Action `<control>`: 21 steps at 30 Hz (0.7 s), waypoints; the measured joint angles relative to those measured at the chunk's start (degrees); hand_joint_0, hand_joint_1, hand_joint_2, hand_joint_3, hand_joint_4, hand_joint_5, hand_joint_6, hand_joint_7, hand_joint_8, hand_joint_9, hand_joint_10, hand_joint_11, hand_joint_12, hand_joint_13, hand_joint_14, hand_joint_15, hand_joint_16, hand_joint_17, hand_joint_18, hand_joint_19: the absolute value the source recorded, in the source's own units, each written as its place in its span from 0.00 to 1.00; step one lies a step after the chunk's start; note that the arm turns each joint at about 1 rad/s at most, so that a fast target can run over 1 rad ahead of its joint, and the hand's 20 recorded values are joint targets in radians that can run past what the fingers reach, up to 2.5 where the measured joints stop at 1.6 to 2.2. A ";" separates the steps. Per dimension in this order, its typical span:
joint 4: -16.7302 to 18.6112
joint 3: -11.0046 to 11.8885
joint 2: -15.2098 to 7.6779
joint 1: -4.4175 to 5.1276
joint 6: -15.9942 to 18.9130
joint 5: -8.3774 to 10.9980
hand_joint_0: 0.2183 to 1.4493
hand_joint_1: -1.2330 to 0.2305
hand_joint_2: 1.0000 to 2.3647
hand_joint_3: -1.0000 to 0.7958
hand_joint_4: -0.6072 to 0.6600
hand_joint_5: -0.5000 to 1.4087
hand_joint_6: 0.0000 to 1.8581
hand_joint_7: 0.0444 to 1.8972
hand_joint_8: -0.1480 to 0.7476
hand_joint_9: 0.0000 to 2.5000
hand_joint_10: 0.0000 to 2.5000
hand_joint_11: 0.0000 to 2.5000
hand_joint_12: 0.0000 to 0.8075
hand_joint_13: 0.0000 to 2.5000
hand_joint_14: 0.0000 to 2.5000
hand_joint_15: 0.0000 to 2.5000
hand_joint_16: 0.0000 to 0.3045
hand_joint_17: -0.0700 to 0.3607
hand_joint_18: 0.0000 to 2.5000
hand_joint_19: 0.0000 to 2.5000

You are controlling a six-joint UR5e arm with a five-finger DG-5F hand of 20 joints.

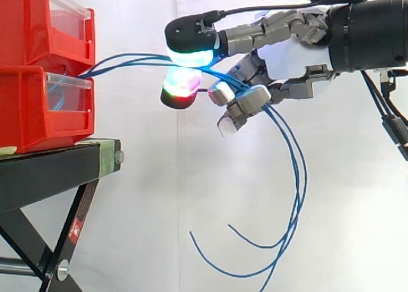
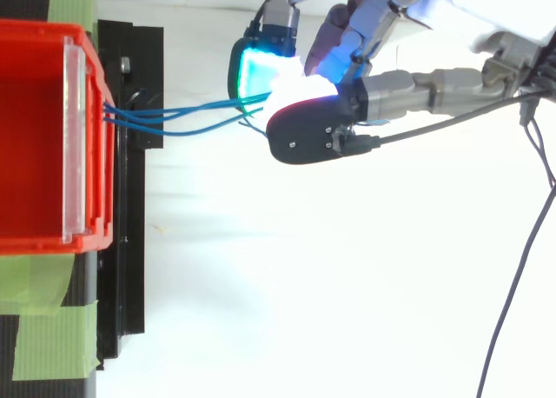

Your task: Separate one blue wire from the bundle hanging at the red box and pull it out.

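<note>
Several thin blue wires [image 1: 127, 59] leave the gap between the two stacked red bins [image 1: 32, 107] and run right to my hand [image 1: 287, 56]. Two fingertips, one glowing cyan [image 1: 191, 55] above and one glowing red and green [image 1: 182, 87] below, close on the wires from both sides. The other fingers curl under, and the wires pass by them. Beyond the hand the wires drop in a long loop, their loose ends [image 1: 280, 241] hanging free. From above, the wires [image 2: 174, 116] fan from the bin's front [image 2: 87, 137] into the pinch of the hand [image 2: 382, 94].
The bins rest on a black stand [image 1: 57, 164] with crossed legs and green tape [image 2: 52, 337] on its top. A white curtain hangs behind. Open air lies to the right of the stand, under the hand.
</note>
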 measured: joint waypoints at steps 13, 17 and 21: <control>-0.01 -0.01 0.00 0.01 0.05 0.00 0.42 0.23 0.02 0.41 0.61 0.13 0.47 0.52 0.59 0.47 0.01 0.43 0.39 0.55 0.08 0.71 0.17 0.43 0.29 0.30; 0.00 0.00 0.00 0.00 0.25 0.00 0.42 0.23 0.01 0.40 0.62 0.13 0.47 0.52 0.59 0.46 0.01 0.44 0.39 0.54 0.09 0.71 0.17 0.43 0.29 0.29; 0.00 0.00 0.00 0.00 0.27 0.00 0.42 0.22 0.01 0.39 0.62 0.13 0.47 0.52 0.58 0.46 0.01 0.44 0.40 0.54 0.09 0.71 0.16 0.42 0.29 0.29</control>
